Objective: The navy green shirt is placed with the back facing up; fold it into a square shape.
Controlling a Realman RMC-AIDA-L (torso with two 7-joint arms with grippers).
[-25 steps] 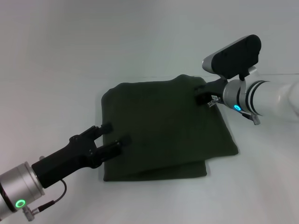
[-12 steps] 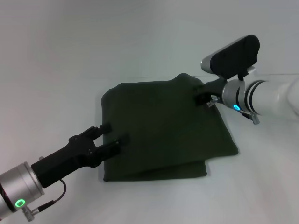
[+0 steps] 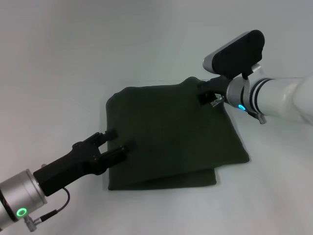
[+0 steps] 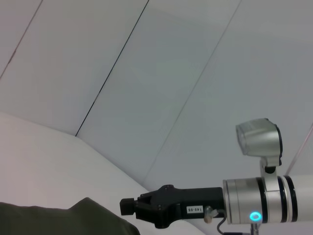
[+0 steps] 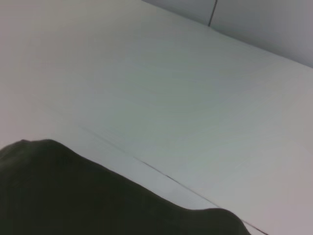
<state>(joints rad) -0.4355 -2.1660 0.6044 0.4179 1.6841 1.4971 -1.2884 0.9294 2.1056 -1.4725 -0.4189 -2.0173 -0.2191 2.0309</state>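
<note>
The navy green shirt (image 3: 171,137) lies folded into a rough rectangle on the white table, with a lower layer showing along its near edge. Its far right corner is bunched up into a small peak (image 3: 191,81). My right gripper (image 3: 202,94) sits right beside that peak, over the shirt's far right corner; the left wrist view shows this right gripper (image 4: 131,209) next to the peak (image 4: 88,203). At the shirt's near left edge, my left gripper (image 3: 120,140) is open, both fingertips reaching past the edge over the shirt. The right wrist view shows only dark shirt fabric (image 5: 73,196), table and grey wall panels.
The white table (image 3: 146,49) stretches on all sides of the shirt. A thin seam line (image 5: 161,171) runs across the tabletop behind the shirt. Grey wall panels (image 4: 146,73) stand beyond the table's far edge.
My right gripper has shifted slightly left and farther away, closer to the raised corner. The shirt and the left gripper have not visibly moved.
</note>
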